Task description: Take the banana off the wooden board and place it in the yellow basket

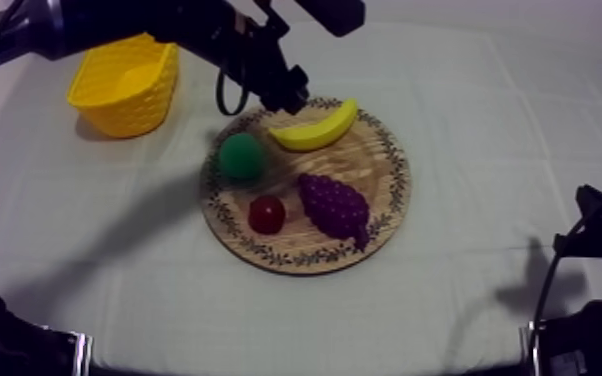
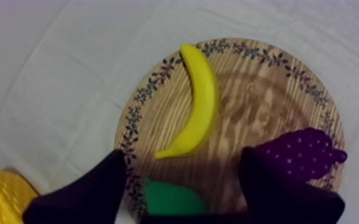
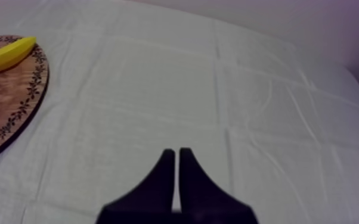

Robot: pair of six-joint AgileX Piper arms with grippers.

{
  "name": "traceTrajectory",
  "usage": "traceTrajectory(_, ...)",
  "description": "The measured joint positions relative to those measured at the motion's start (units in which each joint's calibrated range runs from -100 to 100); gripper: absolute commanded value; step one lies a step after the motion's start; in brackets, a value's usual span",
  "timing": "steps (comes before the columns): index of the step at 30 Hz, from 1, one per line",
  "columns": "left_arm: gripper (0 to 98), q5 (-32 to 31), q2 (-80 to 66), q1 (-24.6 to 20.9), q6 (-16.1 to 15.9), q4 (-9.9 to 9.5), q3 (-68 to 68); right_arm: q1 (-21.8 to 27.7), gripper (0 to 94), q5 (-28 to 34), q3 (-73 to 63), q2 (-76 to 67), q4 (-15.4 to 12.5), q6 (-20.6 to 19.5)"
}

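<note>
While the banana (image 1: 315, 127) lies along the far rim of the wooden board (image 1: 390, 170), my left gripper (image 2: 182, 155) hovers over one end of it, fingers spread wide and empty. A pear (image 1: 240, 156), grapes (image 1: 333, 205) and a small red fruit (image 1: 266, 213) share the board. The yellow basket (image 1: 125, 85) stands apart to its left. My right gripper (image 3: 177, 154) is pressed closed above bare cloth (image 3: 217, 89).

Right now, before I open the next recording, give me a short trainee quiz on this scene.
1. True or false: the banana lies in the basket.
2. Which gripper hangs open over the board? A) left B) right
3. How many fruits lie on the board?
Key: 1 false, it lies on the board. 2 A, the left gripper; the right gripper is shut. 3 four: banana, pear, grapes, small red fruit.
</note>
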Motion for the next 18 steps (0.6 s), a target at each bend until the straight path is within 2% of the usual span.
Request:
traceTrajectory(8, 81.9, -0.27, 2.65, 0.07, -1.07, 1.05, -0.6, 0.0, 0.4, 0.0, 0.0, 0.0, 0.0, 0.0)
traceTrajectory(18, 82.2, 4.56, 11.05, -0.13, -2.29, 2.16, -6.64, 0.0, 0.4, 0.0, 0.0, 0.0, 0.0, 0.14)
